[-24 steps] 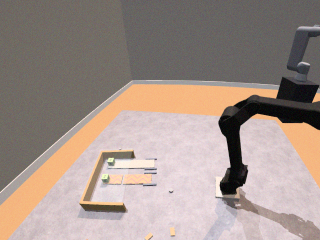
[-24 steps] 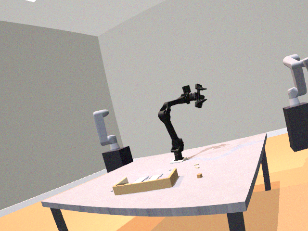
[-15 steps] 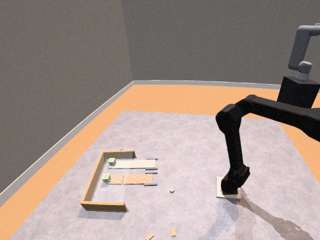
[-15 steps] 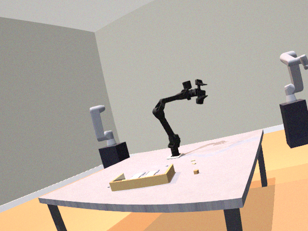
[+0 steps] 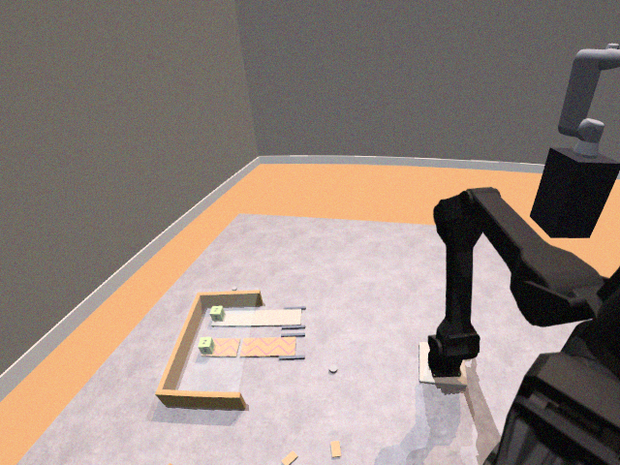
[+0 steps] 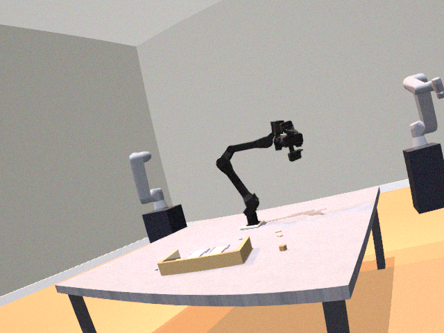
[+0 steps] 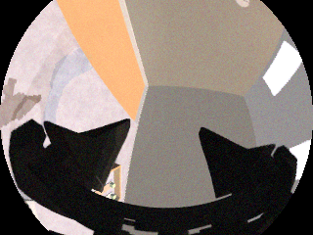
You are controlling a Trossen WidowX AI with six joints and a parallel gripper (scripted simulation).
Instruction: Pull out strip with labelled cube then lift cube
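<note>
A plain cream strip (image 5: 270, 318) lies in one unbroken piece, with a green labelled cube (image 5: 216, 313) on its far-left end. A peach zigzag strip (image 5: 267, 347) is split by a gap into two pieces, and another green labelled cube (image 5: 205, 345) sits on its left end. The letters are too small to read surely. Both cubes are inside the walled wooden frame; a clear sheet covers part of the strips. My gripper (image 6: 297, 143) (image 7: 166, 126) is open and empty, raised high above the table, well away from the strips. The wrist view mostly faces the walls.
The wooden frame (image 5: 182, 340) (image 6: 200, 264) has walls on three sides and opens toward the arm's base. Dark rails (image 5: 293, 334) flank the strip ends. A small grey disc (image 5: 332, 370), two flat tan pieces (image 5: 335, 449) (image 5: 289, 457) and an orange block (image 6: 282, 247) lie on the table.
</note>
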